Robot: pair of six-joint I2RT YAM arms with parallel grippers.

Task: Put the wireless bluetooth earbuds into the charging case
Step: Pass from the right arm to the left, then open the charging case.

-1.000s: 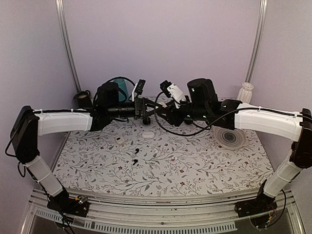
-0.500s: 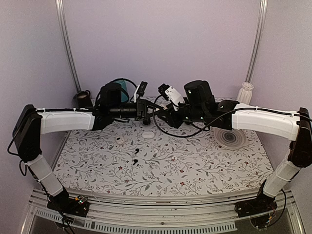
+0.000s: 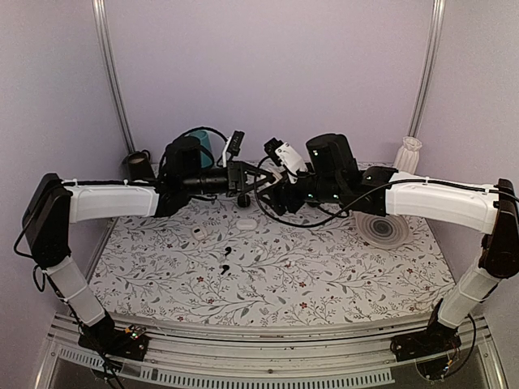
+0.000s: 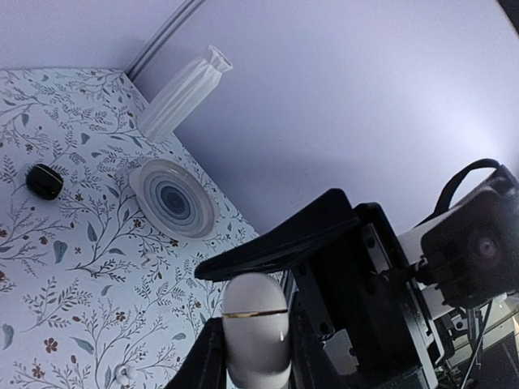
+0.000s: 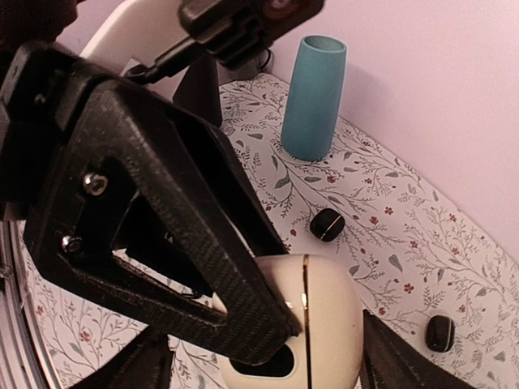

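Both arms meet in mid-air over the back of the table. The charging case (image 4: 255, 324), glossy white with a gold seam and its lid closed, sits between the fingers of my left gripper (image 4: 258, 340), which is shut on it. In the right wrist view the same charging case (image 5: 320, 316) lies between the spread fingers of my right gripper (image 5: 268, 361), which is open, its left finger well off the case. A left finger (image 5: 186, 243) crosses in front. Two small black pieces (image 3: 199, 232) (image 3: 246, 224), likely the earbuds, lie on the floral table below.
A teal vase (image 5: 312, 97) stands at the back left and a white ribbed vase (image 4: 182, 93) at the back right. A ringed plate (image 4: 173, 197) lies near it. Black pebble cases (image 5: 327, 224) (image 5: 440, 332) (image 4: 45, 180) lie on the tablecloth. A dark cup (image 3: 138, 164) stands far left.
My left gripper has closed on the case and my right gripper's jaws have spread apart off it. The two wrists have drawn slightly closer together.
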